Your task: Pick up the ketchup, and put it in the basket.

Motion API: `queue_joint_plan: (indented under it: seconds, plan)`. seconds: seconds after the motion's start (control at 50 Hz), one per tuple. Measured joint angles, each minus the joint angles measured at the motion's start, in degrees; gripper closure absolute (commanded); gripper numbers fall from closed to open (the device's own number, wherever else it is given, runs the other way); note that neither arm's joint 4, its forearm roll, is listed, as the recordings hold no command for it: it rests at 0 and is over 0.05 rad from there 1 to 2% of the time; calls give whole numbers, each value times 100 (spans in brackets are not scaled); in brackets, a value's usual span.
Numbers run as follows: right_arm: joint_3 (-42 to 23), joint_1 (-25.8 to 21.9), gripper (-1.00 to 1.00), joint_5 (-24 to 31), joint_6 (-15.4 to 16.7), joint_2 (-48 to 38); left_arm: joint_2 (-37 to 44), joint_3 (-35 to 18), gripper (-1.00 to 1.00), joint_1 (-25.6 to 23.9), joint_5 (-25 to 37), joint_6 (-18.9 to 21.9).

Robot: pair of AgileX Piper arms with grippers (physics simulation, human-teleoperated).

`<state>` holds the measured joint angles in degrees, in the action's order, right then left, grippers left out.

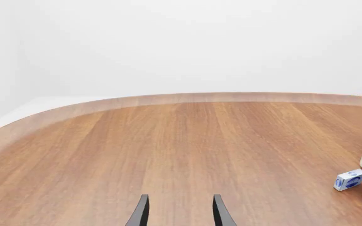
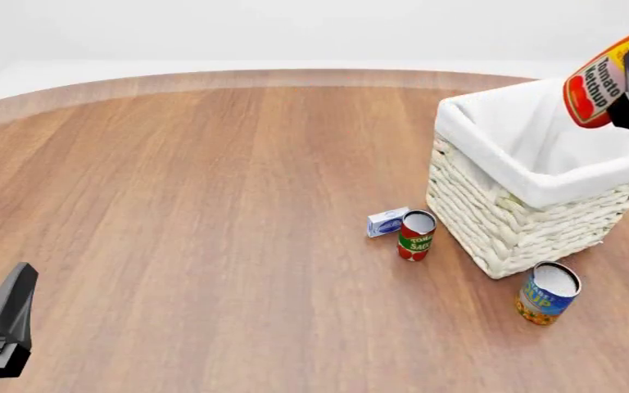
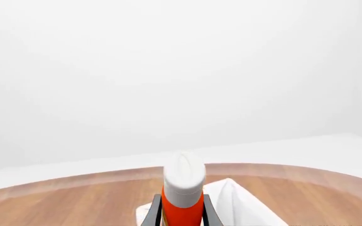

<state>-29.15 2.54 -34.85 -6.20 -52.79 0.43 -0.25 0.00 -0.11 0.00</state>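
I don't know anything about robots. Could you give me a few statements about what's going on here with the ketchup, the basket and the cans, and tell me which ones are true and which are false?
1. The right gripper is holding the ketchup. True.
2. The ketchup already lies inside the basket. False: it is held in the air, near the basket's far right rim.
3. The left gripper is holding a can. False: its jaws are apart with nothing between them.
4. A small blue and white box lies beside the red can. True.
5. The blue and yellow can sits inside the basket. False: it is on the table, in front of the basket.
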Motion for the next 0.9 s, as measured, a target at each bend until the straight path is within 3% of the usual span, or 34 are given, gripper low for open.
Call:
queue_joint_plan:
  seconds: [0.9]
  plan:
    - [-240,97,100,303,246,-519,0,0,-100,0,0,0]
